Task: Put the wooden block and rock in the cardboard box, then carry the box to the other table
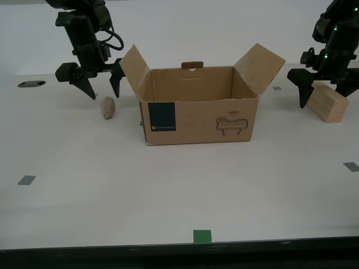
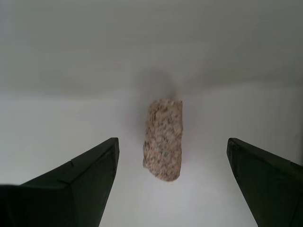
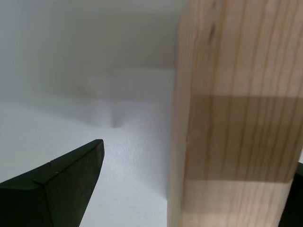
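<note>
The cardboard box (image 1: 199, 120) stands open in the middle of the white tabletop, flaps raised, nothing visible inside. At the exterior view's left lies the rock (image 1: 107, 107) (image 2: 163, 139), just beside the box. My second gripper (image 1: 104, 95) (image 2: 173, 142) hangs open over it, one finger on each side, not touching. At the exterior view's right the wooden block (image 1: 329, 102) (image 3: 236, 118) rests on the table. My first gripper (image 1: 330, 98) (image 3: 196, 165) is open around the block, with one finger (image 3: 71, 179) clearly apart from it. The other table is out of view.
The tabletop (image 1: 168, 196) carries grey tape squares (image 1: 26, 180) (image 1: 351, 166) and a green tape mark (image 1: 202, 236) near its front edge. A dark oval spot (image 1: 31, 84) sits at the back on the exterior view's left.
</note>
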Controlling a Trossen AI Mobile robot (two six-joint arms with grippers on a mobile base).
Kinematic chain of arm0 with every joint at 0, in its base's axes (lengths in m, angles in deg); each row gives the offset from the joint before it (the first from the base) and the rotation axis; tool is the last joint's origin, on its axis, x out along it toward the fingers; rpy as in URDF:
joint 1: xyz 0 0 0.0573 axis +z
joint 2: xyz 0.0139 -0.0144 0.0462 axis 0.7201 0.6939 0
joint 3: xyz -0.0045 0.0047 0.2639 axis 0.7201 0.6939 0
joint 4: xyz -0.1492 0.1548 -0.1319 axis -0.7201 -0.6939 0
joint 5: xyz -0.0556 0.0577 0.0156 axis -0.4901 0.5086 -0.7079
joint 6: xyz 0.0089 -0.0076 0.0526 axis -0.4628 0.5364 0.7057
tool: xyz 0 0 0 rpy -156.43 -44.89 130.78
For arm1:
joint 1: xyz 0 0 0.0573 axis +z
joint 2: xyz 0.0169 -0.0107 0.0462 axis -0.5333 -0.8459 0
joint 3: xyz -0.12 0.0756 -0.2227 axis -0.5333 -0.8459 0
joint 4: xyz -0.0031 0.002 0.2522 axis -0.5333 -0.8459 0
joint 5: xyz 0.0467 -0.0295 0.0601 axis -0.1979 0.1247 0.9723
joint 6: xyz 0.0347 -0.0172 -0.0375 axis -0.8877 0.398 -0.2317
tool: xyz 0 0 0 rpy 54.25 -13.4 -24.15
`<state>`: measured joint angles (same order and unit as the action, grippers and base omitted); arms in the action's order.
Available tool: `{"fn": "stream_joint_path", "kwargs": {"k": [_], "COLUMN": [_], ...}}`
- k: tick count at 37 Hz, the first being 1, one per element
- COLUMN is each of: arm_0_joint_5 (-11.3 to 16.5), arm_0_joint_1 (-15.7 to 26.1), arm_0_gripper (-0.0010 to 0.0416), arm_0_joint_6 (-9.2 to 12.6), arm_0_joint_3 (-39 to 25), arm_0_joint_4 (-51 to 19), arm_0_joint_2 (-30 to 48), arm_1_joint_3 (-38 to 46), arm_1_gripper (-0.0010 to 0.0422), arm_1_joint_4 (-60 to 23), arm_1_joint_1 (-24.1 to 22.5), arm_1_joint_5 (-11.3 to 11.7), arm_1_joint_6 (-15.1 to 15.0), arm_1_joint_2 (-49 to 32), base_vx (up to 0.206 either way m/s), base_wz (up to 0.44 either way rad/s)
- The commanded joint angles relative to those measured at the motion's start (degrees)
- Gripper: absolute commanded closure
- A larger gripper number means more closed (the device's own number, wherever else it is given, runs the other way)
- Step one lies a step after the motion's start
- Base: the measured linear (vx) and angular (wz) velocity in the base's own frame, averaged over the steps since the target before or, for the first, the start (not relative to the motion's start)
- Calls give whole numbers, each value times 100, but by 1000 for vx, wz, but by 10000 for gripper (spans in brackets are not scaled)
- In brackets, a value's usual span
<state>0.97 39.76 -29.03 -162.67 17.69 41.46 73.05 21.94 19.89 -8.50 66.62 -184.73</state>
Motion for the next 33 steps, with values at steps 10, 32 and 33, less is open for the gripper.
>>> {"fn": "stream_joint_path", "kwargs": {"k": [10,32,33], "arm_0_joint_5": [17,17,17], "arm_0_joint_1": [4,4,4], "arm_0_gripper": [17,16,17], "arm_0_joint_6": [2,4,4], "arm_0_joint_3": [22,22,22], "arm_0_joint_4": [-15,-15,-17], "arm_0_joint_2": [-4,-4,-7], "arm_1_joint_3": [7,7,7], "arm_1_gripper": [85,80,80], "arm_1_joint_4": [175,308,295], "arm_1_joint_1": [-4,-11,-11], "arm_1_joint_5": [61,221,219], "arm_1_joint_6": [94,114,114], "arm_1_joint_2": [-284,-566,-566], "base_vx": [0,0,0], "base_wz": [0,0,0]}}
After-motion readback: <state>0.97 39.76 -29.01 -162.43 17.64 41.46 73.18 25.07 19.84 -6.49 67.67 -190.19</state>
